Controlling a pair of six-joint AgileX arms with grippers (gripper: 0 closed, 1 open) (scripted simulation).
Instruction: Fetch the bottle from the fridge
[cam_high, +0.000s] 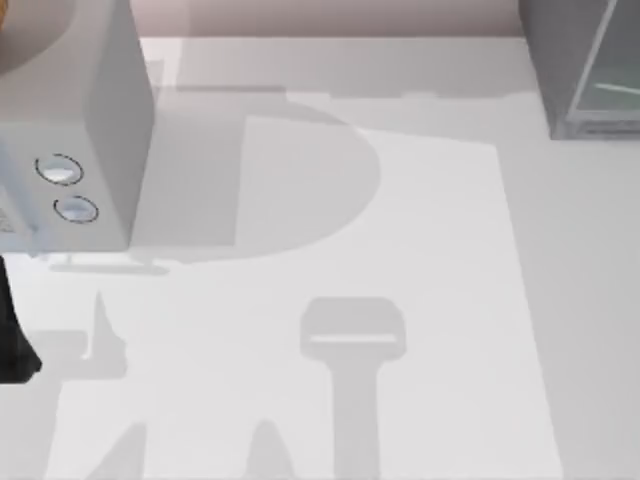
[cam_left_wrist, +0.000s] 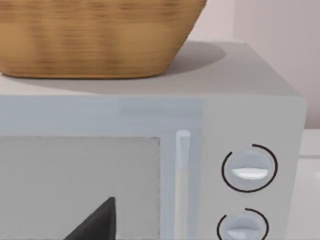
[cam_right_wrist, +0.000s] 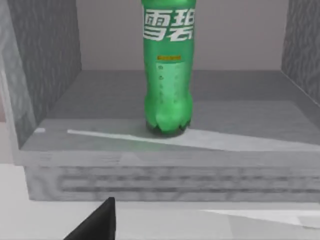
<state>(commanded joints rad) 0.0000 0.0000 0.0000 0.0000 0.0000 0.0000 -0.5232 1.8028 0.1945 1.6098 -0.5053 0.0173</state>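
The green bottle (cam_right_wrist: 167, 75) stands upright inside the fridge (cam_right_wrist: 100, 105), near the front edge of its dark grey floor, with white characters on its label. The fridge's front is open toward my right wrist camera. A dark tip of my right gripper (cam_right_wrist: 97, 222) shows low in front of the fridge's base, apart from the bottle. From above, the fridge (cam_high: 575, 70) sits at the table's back right corner, its open front facing the table's front. A dark tip of my left gripper (cam_left_wrist: 97, 222) hangs in front of the light grey box.
A light grey box with two round silver dials (cam_high: 85, 130) stands at the back left, and a wicker basket (cam_left_wrist: 95, 40) rests on top of it. A dark piece of my left arm (cam_high: 12, 340) shows at the table's left edge. The white table (cam_high: 330, 300) spreads between.
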